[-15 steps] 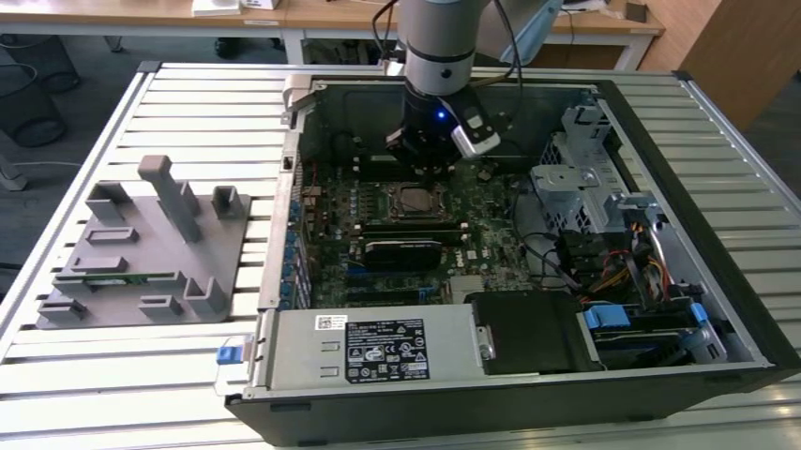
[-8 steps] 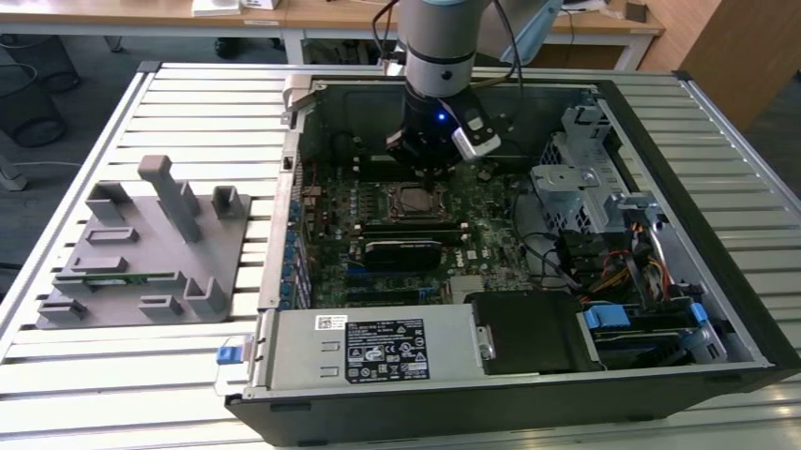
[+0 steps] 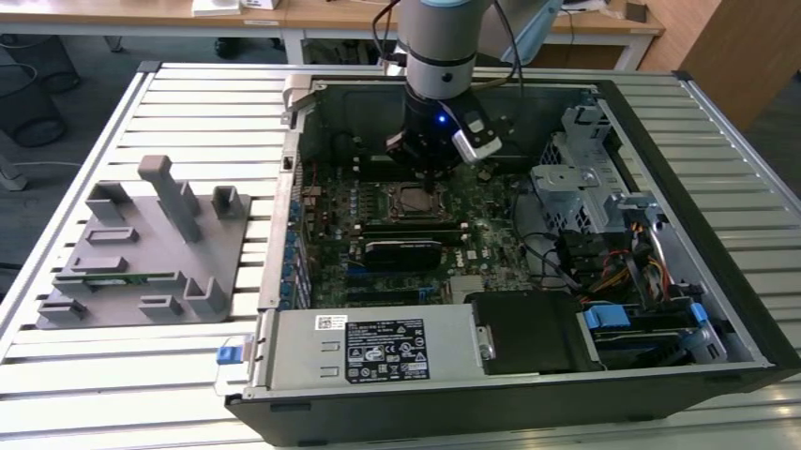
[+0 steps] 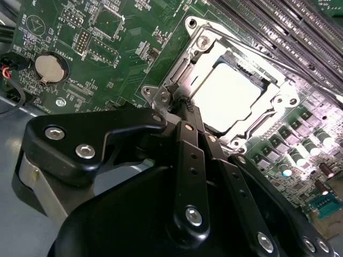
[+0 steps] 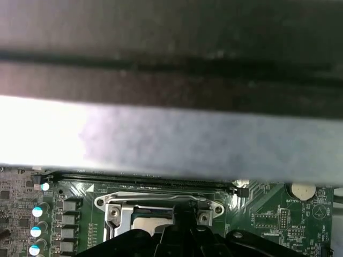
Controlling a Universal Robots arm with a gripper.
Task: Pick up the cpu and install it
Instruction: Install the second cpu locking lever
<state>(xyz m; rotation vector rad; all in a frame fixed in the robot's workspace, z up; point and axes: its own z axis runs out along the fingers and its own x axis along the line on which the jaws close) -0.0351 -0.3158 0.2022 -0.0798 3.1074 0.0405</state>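
A slatted desk (image 3: 163,103) carried an open PC case (image 3: 738,309) lying on its side, with a grey fixture (image 3: 138,253) well apart from it toward the exterior view's left. Inside the case lay the green motherboard (image 3: 482,220), with a power supply (image 3: 363,347) along the near edge and a drive cage (image 3: 576,183) toward the exterior view's right. The arm (image 3: 438,56) reached down into the case from above, and the hand (image 3: 430,178) hung just above the socket (image 3: 415,201) near the middle of the board. In the second wrist view the hand (image 4: 188,107) had its 2 black fingers (image 4: 190,160) drawn close together with their tips meeting at the socket's edge, holding nothing that could be seen. The cpu (image 4: 228,96) sat flat inside the metal socket frame (image 4: 278,101), its pale top brightly lit, just beside the fingertips. A coin cell (image 4: 48,68) sat apart on the board.
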